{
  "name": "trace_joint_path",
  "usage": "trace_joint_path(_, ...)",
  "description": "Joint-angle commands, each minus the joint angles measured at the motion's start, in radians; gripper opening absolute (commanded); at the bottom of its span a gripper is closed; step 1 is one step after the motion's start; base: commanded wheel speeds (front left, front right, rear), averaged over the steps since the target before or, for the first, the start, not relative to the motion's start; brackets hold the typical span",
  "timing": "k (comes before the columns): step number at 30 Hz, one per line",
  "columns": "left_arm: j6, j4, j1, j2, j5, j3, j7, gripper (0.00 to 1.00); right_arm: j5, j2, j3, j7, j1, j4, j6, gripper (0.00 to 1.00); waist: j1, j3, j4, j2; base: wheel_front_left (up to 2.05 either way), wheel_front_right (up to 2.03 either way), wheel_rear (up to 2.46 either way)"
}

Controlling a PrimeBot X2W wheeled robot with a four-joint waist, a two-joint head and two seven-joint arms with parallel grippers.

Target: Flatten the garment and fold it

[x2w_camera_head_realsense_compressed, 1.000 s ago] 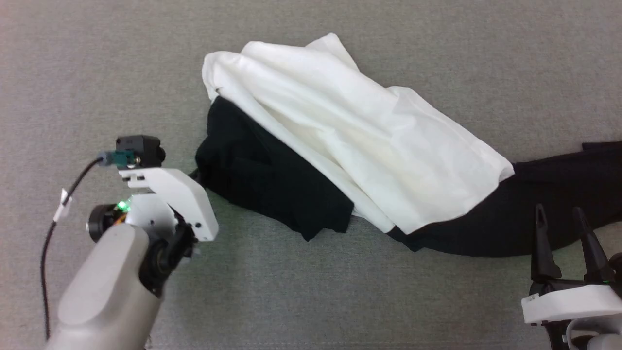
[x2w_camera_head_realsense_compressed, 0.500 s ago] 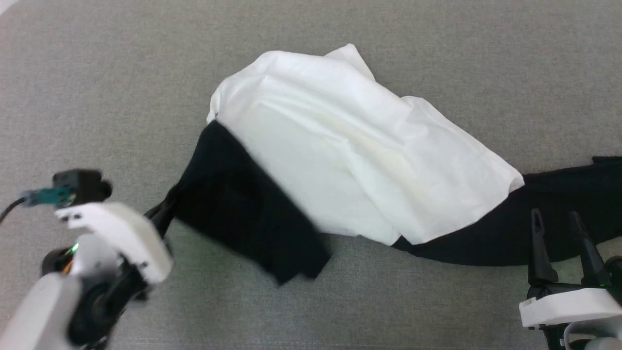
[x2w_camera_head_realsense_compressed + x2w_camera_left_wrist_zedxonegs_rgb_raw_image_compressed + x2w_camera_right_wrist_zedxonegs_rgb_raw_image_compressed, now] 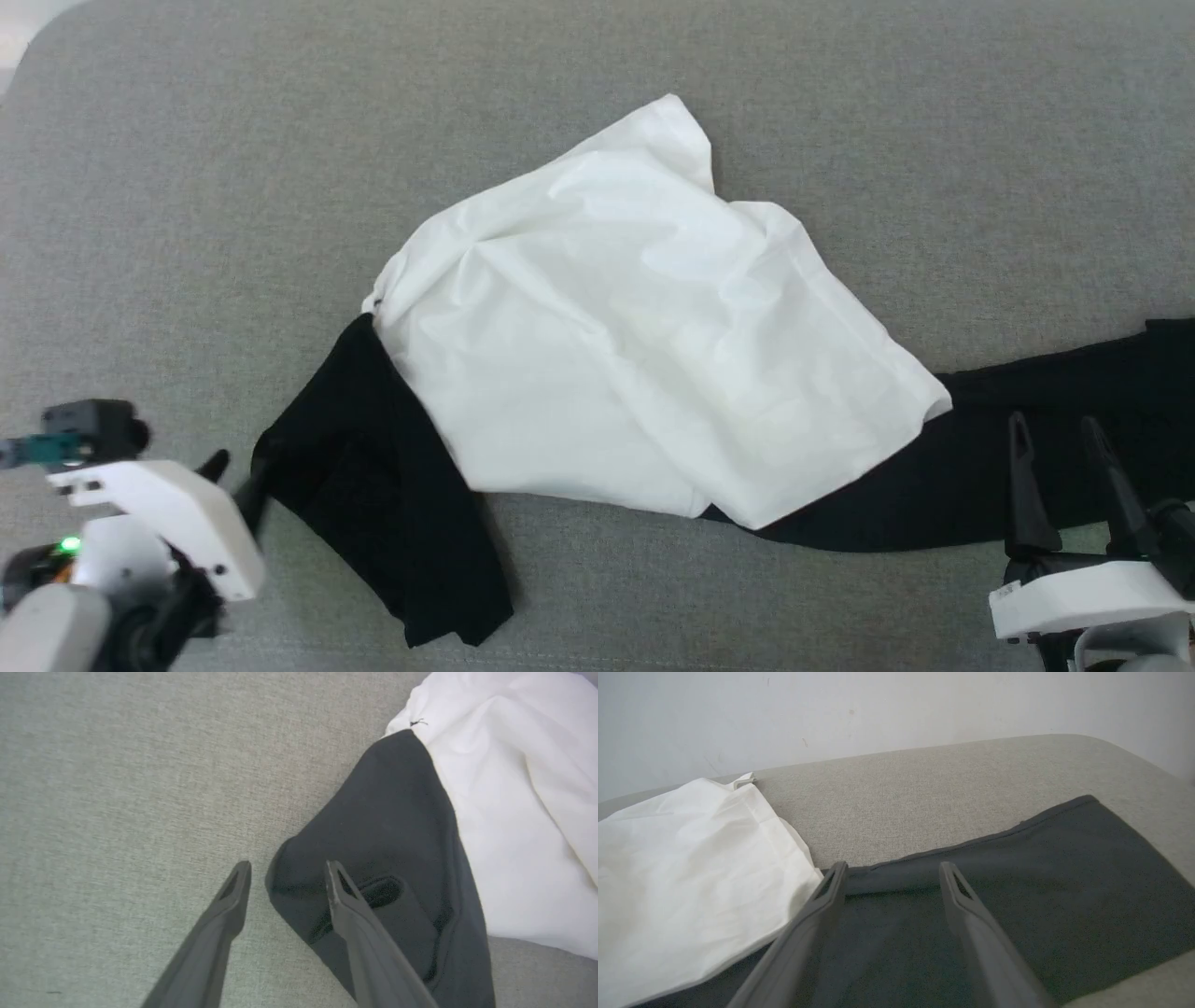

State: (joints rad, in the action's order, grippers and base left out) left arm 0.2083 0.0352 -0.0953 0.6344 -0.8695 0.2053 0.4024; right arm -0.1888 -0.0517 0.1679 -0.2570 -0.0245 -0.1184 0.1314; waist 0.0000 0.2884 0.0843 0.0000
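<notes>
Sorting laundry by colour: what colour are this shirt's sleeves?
The sleeves are black; head view shows it best.

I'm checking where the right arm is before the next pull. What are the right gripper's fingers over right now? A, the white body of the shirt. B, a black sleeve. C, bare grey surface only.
B: in the right wrist view the right gripper has its open fingers spread over the black sleeve, with the white body off to one side.

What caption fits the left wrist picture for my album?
Open left tool poised at the end of the black sleeve of a soft white cloth shirt, lying on a grey woven surface.
</notes>
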Motion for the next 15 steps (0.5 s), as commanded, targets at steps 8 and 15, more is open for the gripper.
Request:
trace_joint_path(8, -0.045, 0.014, -0.043, -0.077, 0.023, 0.009, -0.136, 1.00, 0.014, 0.001, -0.009, -0.005, -0.014, -0.012, -0.001, 1.00, 0.0000, -0.034, 0.003, 0.0000, 0.00, 0.00, 0.00)
trace_joint_path(15, -0.015, 0.162, 0.030, -0.206, 0.145, -0.016, -0.489, 1.00, 0.006, 0.001, -0.013, -0.005, -0.032, -0.010, -0.001, 1.00, 0.0000, -0.071, 0.002, 0.0000, 0.00, 0.00, 0.00)
